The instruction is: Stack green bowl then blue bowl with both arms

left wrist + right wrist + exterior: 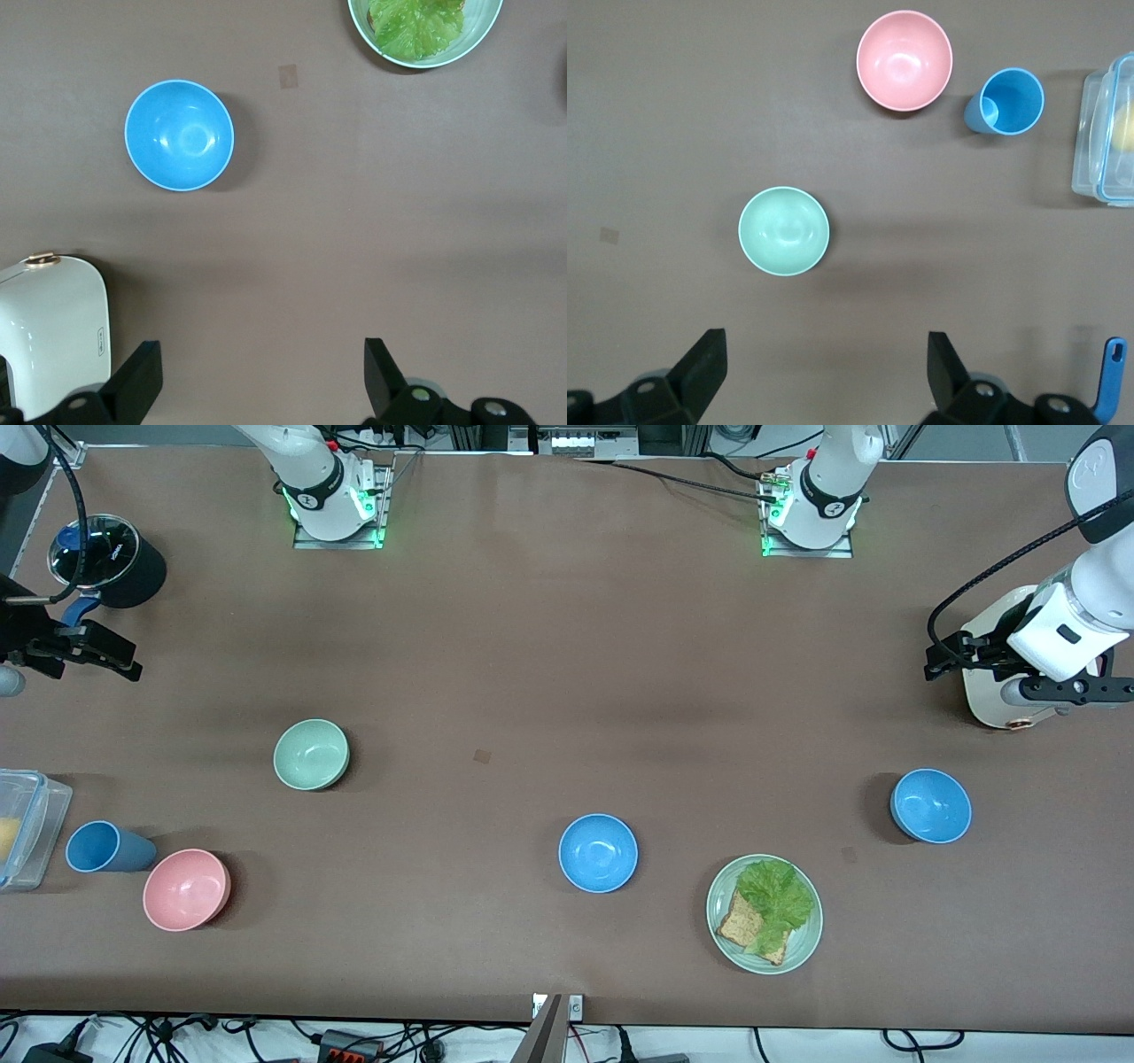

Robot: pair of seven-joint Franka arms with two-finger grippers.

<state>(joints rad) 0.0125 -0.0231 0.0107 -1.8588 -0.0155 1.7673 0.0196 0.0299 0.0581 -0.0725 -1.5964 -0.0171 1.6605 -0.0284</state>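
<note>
Claws (257, 381) (824, 376) agape — glossy round green bowl (311, 755), blue bowl (598, 853).

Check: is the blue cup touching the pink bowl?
Apart. The right wrist view shows bare table between the blue cup and the pink bowl.

Front camera high overhead; wrist cameras look down, sharing bowls.

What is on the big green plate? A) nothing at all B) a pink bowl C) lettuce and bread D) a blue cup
C: the green plate holds a leaf of lettuce lying partly over a slice of bread; the blue cup and the pink bowl stand on the table toward the right arm's end.
</note>
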